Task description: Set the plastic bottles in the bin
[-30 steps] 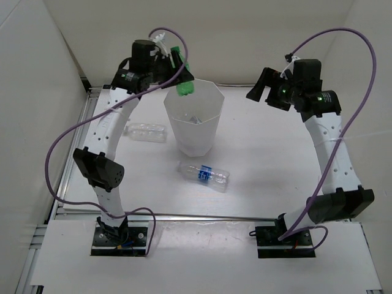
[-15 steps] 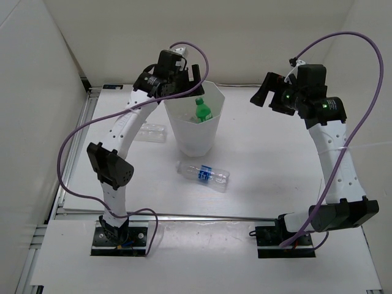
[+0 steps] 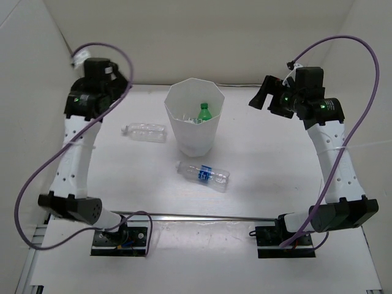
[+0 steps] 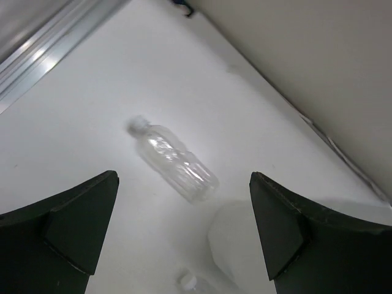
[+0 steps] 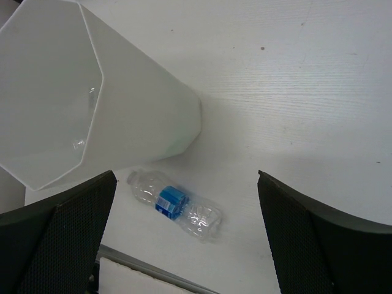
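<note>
A: Green bottle (image 3: 204, 112)?
B: Inside the bin (image 3: 184, 131), toward its right side in top view. Sth clear lies beside it in there, too blurred to count.
A: What's not in yet?
B: Two, both lying flat on the desk (image 3: 263, 159). The clear bottle (image 4: 173, 160), no label, is left of the bin and apart from it, cap pointing left. The labelled bottle (image 5: 176, 204) is on the near side of the bin, close to its base but not touching. Blue band mid-body, cap end to the left.
A: Left jaws?
B: Wide apart, nothing btw them. They're up above the far-left desk, and the clear bottle shows in the gap, well below.
A: Right jaws?
B: Also apart and empty. Raised over the far-right desk, to the right of the bin. The wrist cam sees the bin rim and the labelled bottle.
</note>
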Available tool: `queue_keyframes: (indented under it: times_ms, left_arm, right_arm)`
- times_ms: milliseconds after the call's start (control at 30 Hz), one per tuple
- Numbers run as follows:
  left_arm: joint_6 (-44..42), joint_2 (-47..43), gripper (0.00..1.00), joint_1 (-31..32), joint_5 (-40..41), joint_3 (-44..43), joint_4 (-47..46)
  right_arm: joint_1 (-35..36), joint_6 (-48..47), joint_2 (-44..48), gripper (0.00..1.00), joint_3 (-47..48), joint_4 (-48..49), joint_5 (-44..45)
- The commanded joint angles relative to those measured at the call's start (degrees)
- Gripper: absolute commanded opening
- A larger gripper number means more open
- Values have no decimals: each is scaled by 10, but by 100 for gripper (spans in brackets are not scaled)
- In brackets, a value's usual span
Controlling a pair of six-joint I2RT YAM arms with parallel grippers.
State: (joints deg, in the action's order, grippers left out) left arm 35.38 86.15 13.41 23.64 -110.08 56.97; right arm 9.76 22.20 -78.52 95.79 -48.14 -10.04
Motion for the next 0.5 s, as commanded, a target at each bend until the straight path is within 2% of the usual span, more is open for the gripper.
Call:
queue_keyframes:
  times_ms: [0, 100, 133, 200, 267, 367, 400, 433, 467]
  left_arm:
    - [136, -41, 100, -81, 14, 98, 30]
    - [176, -31, 100, -145, -83, 134, 23]
    - [188, -20, 100, -159, -143, 140, 23]
    - [215, 33, 100, -198, -218, 127, 30]
    - [240, 85, 100, -206, -293, 107, 30]
    - [310, 119, 100, -200, -294, 60, 30]
    - [365, 135, 100, -200, -307, 60, 30]
    - [365, 140, 100, -206, -308, 76, 22]
    - [428, 140, 100, -211, -327, 95, 17]
  right_arm:
    - [-1, 3, 3, 100, -6, 10, -17]
    - [-1, 3, -2, 100, -11, 10, -17]
    - [-1, 3, -8, 100, -17, 16, -23]
    - [-1, 3, -15, 100, -17, 16, -23]
    - [-1, 3, -20, 100, -17, 16, -29]
    - [-1, 3, -26, 100, -11, 16, -29]
    - [-1, 3, -32, 100, -11, 16, -29]
    - [-1, 3, -32, 100, -11, 16, -29]
    - [-1, 3, -32, 100, -11, 16, -29]
